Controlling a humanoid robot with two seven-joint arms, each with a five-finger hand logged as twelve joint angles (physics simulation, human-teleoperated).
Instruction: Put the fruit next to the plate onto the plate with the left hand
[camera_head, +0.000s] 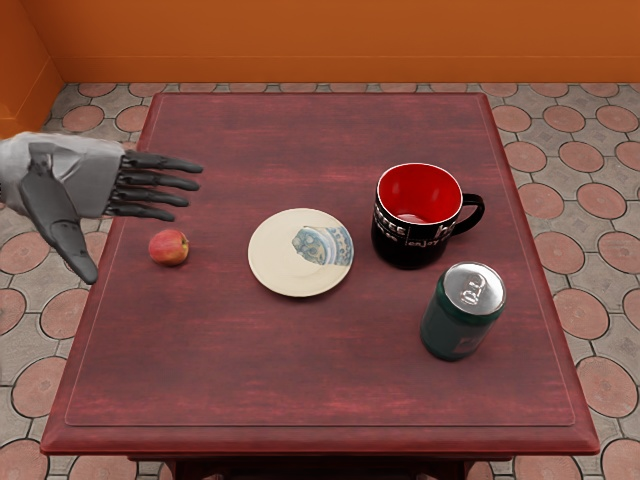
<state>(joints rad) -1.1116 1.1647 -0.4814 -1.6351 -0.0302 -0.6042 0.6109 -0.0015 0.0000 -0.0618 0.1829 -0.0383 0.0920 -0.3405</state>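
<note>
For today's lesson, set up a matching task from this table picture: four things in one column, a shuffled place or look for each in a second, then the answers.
Column one:
1. apple
2. plate
3. mug
4. can

Column two:
A. black outside, red inside
B. green with a silver top, nearest the table's front edge
C. cream with a blue pattern
D. red, beside the open left hand

Pairs: 1-D, 2-C, 3-A, 4-B.

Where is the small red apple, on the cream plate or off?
Off. The small red apple lies on the red wooden table, left of the round cream plate, not touching it.
</note>
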